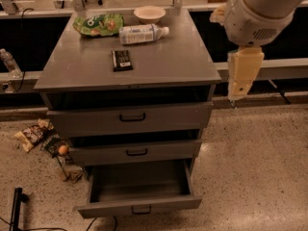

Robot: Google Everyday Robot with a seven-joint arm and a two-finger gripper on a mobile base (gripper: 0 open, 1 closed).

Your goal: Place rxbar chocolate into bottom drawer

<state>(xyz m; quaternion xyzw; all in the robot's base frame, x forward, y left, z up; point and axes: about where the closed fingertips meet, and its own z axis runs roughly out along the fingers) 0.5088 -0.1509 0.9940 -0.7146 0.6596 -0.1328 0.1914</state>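
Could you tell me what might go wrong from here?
1. The gripper hangs right of the cabinet, away from the rxbar chocolate; reaching across could nudge the bottle lying just behind the bar.
2. The bottom drawer is open but low; a release from high up might miss it.

The cream gripper [239, 88] hangs right of the grey bench [173, 61]. The rxbar [121, 60] is black with a pale patch. The bag [98, 24] is green, the bottle [142, 33] white-labelled, the bowl [149, 14] cream. The bottom drawer [168, 203] is grey and the floor [250, 167] speckled beige.
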